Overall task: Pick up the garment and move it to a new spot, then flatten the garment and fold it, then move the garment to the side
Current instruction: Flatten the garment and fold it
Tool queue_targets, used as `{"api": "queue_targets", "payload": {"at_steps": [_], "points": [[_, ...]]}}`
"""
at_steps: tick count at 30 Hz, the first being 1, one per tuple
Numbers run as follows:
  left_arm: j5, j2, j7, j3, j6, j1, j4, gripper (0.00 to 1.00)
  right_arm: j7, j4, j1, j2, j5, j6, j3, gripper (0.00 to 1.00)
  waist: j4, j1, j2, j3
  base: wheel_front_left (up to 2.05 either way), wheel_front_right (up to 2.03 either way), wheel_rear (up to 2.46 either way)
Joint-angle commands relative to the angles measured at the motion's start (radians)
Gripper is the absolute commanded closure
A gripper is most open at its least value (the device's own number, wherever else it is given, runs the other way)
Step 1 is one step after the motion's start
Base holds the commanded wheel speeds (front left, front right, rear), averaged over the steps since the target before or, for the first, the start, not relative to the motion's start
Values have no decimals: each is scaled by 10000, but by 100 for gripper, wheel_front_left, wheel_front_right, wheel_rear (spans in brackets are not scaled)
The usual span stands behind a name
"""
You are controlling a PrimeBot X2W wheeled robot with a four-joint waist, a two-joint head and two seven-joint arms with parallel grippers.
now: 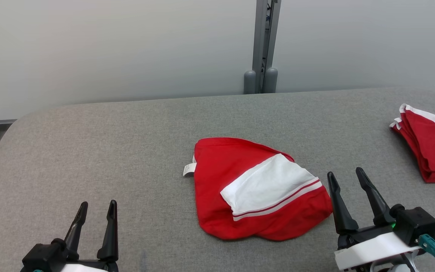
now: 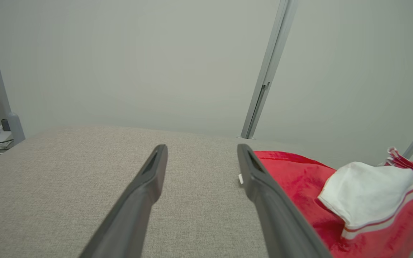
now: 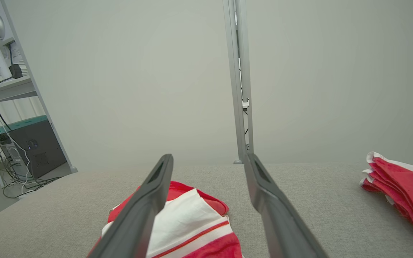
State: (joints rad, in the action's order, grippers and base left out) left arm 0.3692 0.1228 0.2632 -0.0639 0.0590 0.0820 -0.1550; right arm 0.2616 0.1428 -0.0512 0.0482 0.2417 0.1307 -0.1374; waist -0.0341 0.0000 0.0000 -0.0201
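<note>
The crumpled red fabric garment with its white panel and thin red stripe (image 1: 257, 189) lies in a loose heap near the middle of the grey cloth-covered table (image 1: 108, 151). A small white label (image 1: 189, 169) pokes out at its left edge. My left pincer (image 1: 98, 204) hovers at the near left, well apart from the heap, fingers spread and empty. My right pincer (image 1: 344, 172) hangs at the near right, just beside the garment's right edge, also spread wide with nothing between its fingers. A stack of folded red-and-white garments (image 1: 432, 147) sits at the far right. I take that for finished work and mean to leave it alone.

The step in hand, as I read it, is the first pick-up. To do it well I would bring my right pincer leftward and down onto the right edge, where the striped band bunches over the red. That ridge looks thick enough to pinch without scraping the table. My left pincer could take the label side, so the cloth hangs between two points and opens instead of twisting. I should lift until the trailing cloth clears the table. Then I should set it down on open grey surface, well away from the stack, with room to spread it flat.
</note>
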Motion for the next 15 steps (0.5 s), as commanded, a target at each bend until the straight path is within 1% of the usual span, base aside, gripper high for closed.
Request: {"api": "queue_targets", "payload": {"at_steps": [1,5,8,15], "points": [[-75,23,17,58,44,-118,-7,0,51,11,-52,47,26,2,25,0,-4,0,0,-2,0,0,0],[-122,-40,17,127,113,-112,-28,0,51,82,-62,47,45,2,63,0,-26,0,0,-11,0,0,0],[-172,-77,17,191,141,-113,-27,0,30,441,-273,43,-26,2,-22,0,-78,0,0,4,0,0,0],[-240,-134,17,228,247,-234,-120,0,-1179,2097,-1554,420,282,2,-563,0,-119,0,0,61,0,0,0]]}}
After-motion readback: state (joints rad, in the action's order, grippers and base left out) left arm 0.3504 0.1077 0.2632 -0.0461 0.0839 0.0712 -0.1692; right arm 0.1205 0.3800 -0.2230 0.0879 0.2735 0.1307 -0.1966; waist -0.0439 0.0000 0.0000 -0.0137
